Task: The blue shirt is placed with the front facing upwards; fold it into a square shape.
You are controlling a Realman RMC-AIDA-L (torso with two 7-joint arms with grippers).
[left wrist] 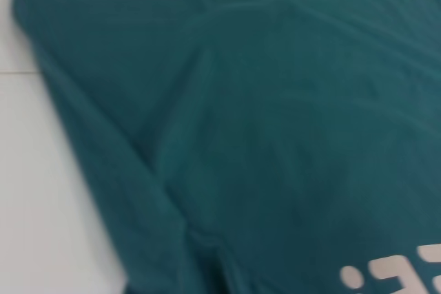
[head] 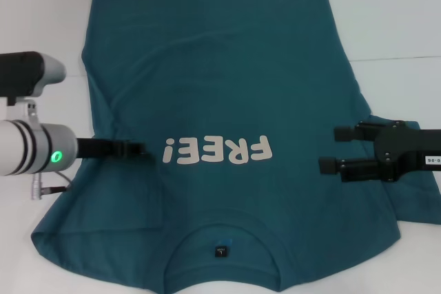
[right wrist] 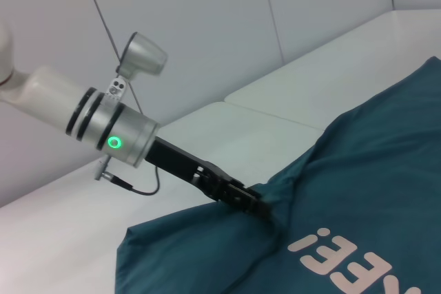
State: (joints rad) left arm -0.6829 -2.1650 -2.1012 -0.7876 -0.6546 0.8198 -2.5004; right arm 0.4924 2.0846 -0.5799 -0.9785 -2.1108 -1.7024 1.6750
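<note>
Head view shows the blue shirt [head: 220, 108] spread front-up on the white table [head: 41, 25], collar nearest the robot; the left gripper [head: 134, 149] is at its left chest beside the lettering, while the right gripper [head: 336, 149] hovers spread wide over the right sleeve. Left wrist view shows creased cloth [left wrist: 262, 122] and part of the lettering. Right wrist view shows the left gripper [right wrist: 265, 210] touching a raised tuck of fabric. Lift both sides evenly, I judge, to keep the fold straight.

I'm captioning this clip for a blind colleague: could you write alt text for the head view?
A blue shirt lies face up on a white table, collar nearest the camera. The left tool reaches onto it beside the white "FREE!" lettering; the right tool, open, hovers at the opposite side.
</note>
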